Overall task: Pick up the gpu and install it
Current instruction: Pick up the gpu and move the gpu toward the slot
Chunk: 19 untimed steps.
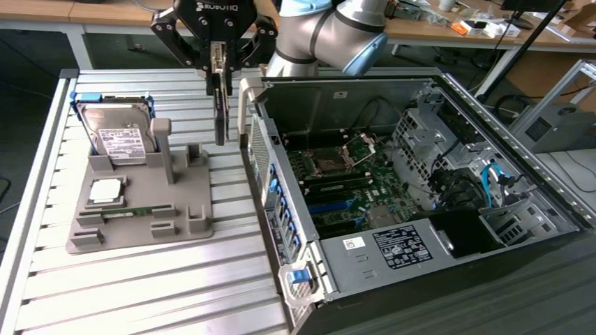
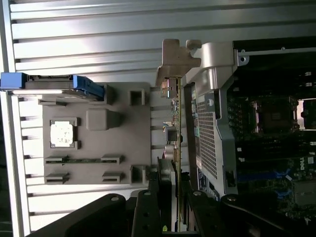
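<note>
Black claw (image 1: 217, 63) (image 2: 171, 186) hangs over the worktop (image 1: 139, 293), near its far edge. It is squeezed tight on the graphics card (image 1: 220, 112) (image 2: 174, 123), with one finger pressed on each flat side. The card is up in the air. It hangs straight down from the claw, thin edge on (it looks like a dark strip in the exterior view). It is over the gap between the gray holder (image 1: 139, 202) and the computer case (image 1: 373, 262), and it touches neither one. In the wrist view, the card's metal end piece (image 2: 174, 59) is at the end farthest from the claw.

The gray holder lies flat on the worktop, toward the edge on the exterior view's left. A hard drive (image 1: 116, 136) with a white label and blue ends stands in the holder, at the side nearest the worktop's far edge. A small square chip (image 1: 105, 192) lies flat in the holder, closer to the front. A thin green memory stick (image 1: 139, 210) sits in a slot just beside the chip.

The computer case lies on its side by the worktop's edge on the exterior view's right. Its cover is off, so the green board and wires inside show. The gray and blue arm (image 1: 331, 35) reaches in from past the far edge.
</note>
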Tool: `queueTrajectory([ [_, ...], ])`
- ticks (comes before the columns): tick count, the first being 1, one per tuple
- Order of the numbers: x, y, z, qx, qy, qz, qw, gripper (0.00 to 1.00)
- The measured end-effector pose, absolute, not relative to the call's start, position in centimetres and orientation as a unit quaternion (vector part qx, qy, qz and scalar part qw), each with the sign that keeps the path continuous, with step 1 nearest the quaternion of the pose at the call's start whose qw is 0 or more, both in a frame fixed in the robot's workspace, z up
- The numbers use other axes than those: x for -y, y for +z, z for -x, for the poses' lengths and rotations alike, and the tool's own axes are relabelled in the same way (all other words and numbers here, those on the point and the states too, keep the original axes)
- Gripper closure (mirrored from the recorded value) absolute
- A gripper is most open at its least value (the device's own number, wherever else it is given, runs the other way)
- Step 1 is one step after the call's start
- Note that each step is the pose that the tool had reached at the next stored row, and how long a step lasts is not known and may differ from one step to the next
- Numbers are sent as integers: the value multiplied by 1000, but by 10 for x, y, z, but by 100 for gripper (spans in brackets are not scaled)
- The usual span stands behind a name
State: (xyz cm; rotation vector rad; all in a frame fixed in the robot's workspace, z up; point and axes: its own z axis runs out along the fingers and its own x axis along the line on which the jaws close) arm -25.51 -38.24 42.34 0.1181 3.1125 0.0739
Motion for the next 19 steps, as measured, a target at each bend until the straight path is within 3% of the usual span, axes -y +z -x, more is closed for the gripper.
queueTrajectory([
  [19, 395, 422, 230, -999, 23, -38, 13, 73],
])
